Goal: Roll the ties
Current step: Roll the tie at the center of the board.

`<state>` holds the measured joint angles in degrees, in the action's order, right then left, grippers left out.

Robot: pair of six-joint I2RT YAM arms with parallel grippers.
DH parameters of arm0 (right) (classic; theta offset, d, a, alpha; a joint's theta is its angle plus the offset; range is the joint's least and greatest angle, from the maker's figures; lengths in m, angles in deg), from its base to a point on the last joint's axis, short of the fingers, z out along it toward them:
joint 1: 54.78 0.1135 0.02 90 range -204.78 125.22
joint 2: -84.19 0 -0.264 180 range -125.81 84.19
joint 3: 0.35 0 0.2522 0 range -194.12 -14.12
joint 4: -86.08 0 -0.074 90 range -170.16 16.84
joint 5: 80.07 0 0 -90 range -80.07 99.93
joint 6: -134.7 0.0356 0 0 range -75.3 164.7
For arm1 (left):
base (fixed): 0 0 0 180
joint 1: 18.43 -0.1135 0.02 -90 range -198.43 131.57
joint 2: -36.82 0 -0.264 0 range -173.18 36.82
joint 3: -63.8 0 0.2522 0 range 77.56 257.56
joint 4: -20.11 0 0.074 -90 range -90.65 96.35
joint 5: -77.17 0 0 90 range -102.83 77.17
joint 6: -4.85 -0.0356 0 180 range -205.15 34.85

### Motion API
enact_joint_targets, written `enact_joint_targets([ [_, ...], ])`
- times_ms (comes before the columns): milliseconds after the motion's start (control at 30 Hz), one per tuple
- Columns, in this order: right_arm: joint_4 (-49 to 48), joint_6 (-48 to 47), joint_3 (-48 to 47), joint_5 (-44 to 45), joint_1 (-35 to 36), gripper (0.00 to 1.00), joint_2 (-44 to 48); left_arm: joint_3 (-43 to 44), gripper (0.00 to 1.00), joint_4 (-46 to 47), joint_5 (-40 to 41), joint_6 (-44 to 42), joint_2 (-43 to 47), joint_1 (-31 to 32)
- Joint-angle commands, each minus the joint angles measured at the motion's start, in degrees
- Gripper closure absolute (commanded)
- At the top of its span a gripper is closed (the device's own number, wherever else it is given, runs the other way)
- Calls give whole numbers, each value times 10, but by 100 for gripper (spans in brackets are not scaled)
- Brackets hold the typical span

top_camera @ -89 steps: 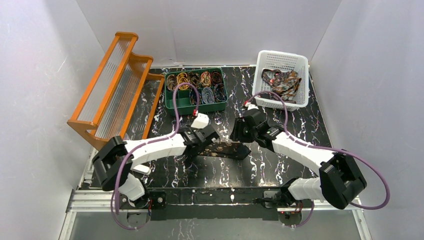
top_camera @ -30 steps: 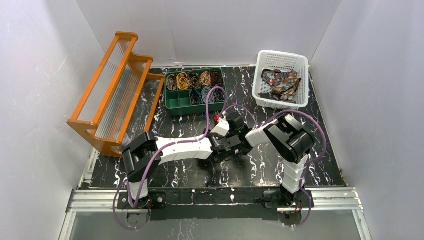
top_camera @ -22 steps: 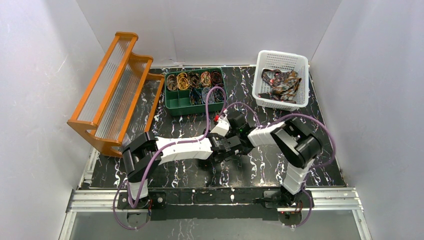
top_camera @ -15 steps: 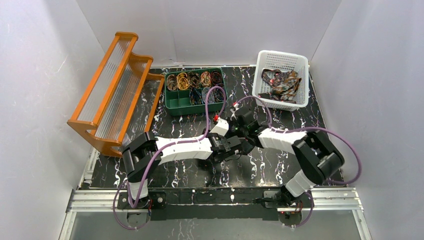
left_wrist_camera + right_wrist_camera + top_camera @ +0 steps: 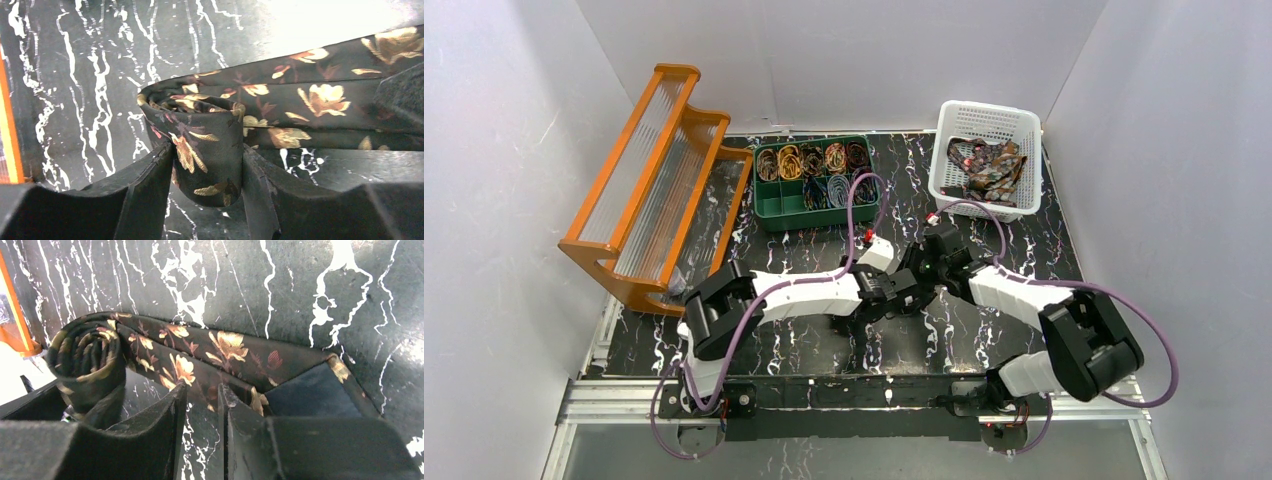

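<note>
"Black cloth with gold flowers! Where is that tie (image 5: pixel 310 100)?"

"It lies on the worktop (image 5: pixel 300 290), in the middle, between the two arms. One end is curled up into a little roll."

"Who has the roll?"

"The left pincer (image 5: pixel 207 167) squeezes it, one finger on each side."

"And the right pincer (image 5: pixel 202 390)?"

"Its fingers are a little apart. They sit at the flat part of the tie and pinch nothing."

"Any more?"

"Yes, loose ties (image 5: pixel 989 168) in the white basket (image 5: pixel 990 106)."
</note>
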<state>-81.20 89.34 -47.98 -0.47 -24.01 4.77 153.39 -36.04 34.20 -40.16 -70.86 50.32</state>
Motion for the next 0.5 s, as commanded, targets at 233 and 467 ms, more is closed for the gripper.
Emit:
enact_joint_targets([
  [233, 65, -29, 16, 49, -11, 60, 107, 67, 42, 33, -65, -11, -46, -2],
  [467, 57, -62, 23, 40, -23, 52, 146, 43, 33, 117, -132, -18, 45, -27],
])
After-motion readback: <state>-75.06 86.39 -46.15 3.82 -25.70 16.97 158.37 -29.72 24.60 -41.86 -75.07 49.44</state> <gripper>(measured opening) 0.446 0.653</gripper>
